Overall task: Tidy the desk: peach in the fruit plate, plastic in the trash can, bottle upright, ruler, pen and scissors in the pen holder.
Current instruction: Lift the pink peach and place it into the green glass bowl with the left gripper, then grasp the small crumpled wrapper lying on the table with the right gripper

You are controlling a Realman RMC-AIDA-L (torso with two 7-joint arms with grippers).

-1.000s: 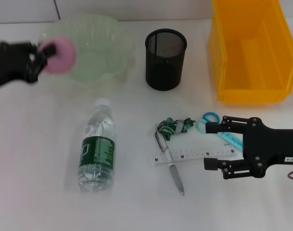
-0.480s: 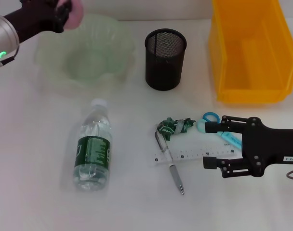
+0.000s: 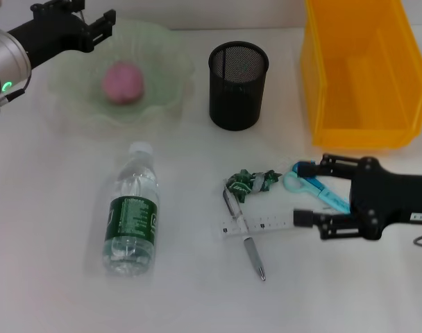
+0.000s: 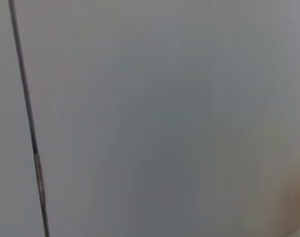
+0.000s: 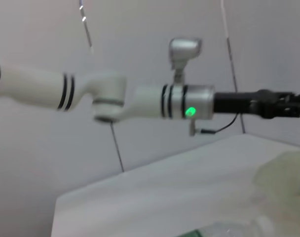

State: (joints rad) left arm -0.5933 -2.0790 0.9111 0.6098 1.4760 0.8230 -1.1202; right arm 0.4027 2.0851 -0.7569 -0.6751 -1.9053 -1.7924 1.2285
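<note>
Two hands are showing: my left hand (image 3: pixel 86 19) is hovering partly open and empty over the fruit plate (image 3: pixel 166 52) at its 11 o'clock rim, the peach (image 3: pixel 121 82) lying inside. The bottle (image 3: pixel 131 220) is lying flat on the desk (image 3: pixel 51 277). My right hand (image 3: pixel 301 194) is gaping wide at the ruler (image 3: pixel 266 223) and scissors (image 3: pixel 315 186).

The left hand (image 3: pixel 82 19) is matte black with two slim prongs, mounted on a silver wrist collar bearing a small green light. In the right wrist view, that arm (image 5: pixel 115 96) shows white glossy segments with black double bands and a thin black cable. The right hand (image 3: pixel 308 194) is black, blocky, with a small white label.
</note>
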